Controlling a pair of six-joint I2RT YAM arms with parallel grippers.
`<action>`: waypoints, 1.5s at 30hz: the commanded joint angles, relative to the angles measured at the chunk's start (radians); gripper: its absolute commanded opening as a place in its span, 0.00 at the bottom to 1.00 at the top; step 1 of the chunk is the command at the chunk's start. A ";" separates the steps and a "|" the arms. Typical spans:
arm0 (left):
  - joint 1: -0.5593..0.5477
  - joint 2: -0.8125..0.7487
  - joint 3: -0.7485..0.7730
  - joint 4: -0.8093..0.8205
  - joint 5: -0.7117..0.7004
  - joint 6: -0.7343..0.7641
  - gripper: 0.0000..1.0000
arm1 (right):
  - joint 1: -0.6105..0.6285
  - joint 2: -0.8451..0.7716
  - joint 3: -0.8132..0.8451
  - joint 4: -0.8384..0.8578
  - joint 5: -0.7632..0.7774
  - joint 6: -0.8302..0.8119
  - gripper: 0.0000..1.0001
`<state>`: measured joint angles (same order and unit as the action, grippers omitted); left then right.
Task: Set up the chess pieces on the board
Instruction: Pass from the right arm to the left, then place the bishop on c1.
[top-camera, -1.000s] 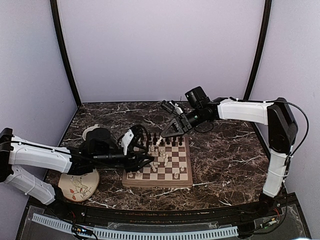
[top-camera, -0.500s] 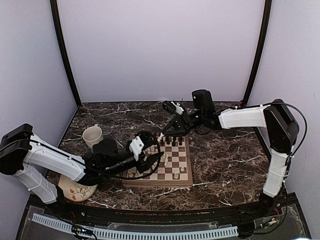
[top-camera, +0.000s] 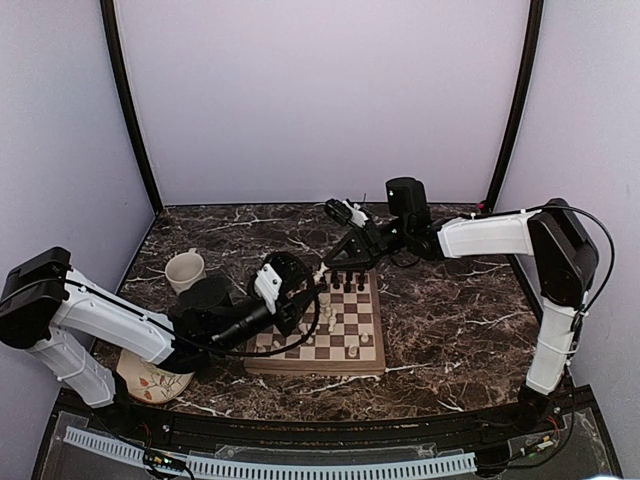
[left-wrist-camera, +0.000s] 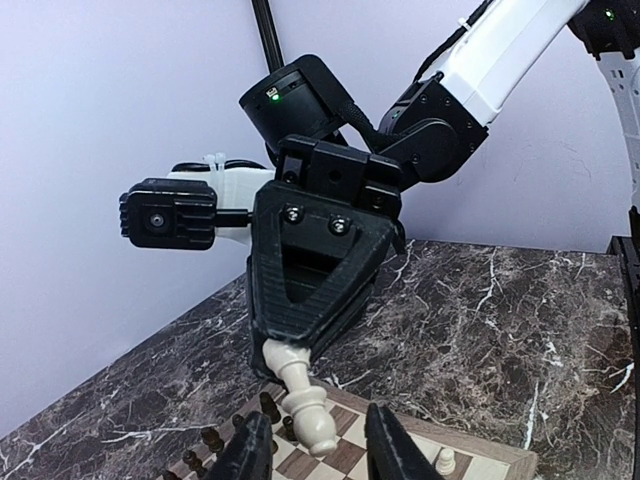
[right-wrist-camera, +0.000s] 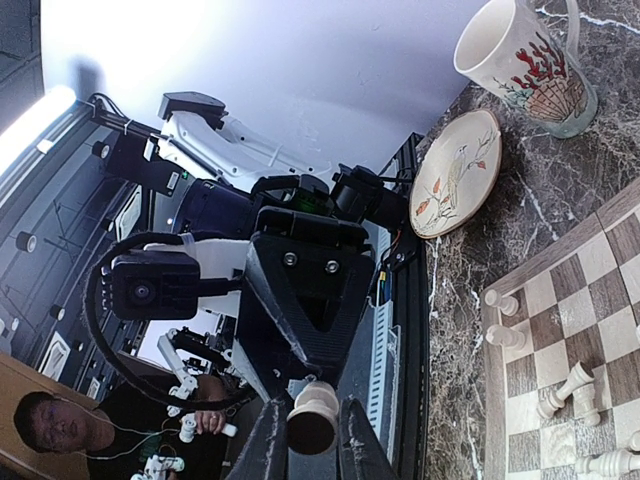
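Above the marble table (top-camera: 450, 310), the right pincer (right-wrist-camera: 310, 440) pinches a cream piece (left-wrist-camera: 305, 400).

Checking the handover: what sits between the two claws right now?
A cream chess piece, clearest in the left wrist view: the right claw pinches one end, the open left claw straddles the other.

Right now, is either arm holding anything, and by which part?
Right gripper pinches a cream-white turned chess piece by its base; left gripper is open.

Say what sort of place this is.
Probably a robotics lab test cell: a marble-pattern table boxed in by plain lilac walls, and a person with earphones visible past its near edge in the right wrist view.
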<state>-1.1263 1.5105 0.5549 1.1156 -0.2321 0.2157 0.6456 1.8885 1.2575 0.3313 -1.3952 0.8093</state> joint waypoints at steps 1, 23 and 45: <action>-0.006 0.018 0.028 0.052 -0.012 0.003 0.32 | -0.007 -0.035 -0.013 0.057 -0.016 0.019 0.10; -0.006 -0.019 0.046 -0.010 -0.070 -0.021 0.09 | -0.021 -0.060 -0.047 0.119 -0.023 0.035 0.38; 0.112 -0.004 0.772 -1.860 0.329 -0.329 0.09 | -0.190 -0.477 -0.180 -0.728 0.766 -1.196 0.60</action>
<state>-1.0294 1.4509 1.2411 -0.4355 -0.0280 -0.0498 0.4618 1.4326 1.1099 -0.3981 -0.7422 -0.2752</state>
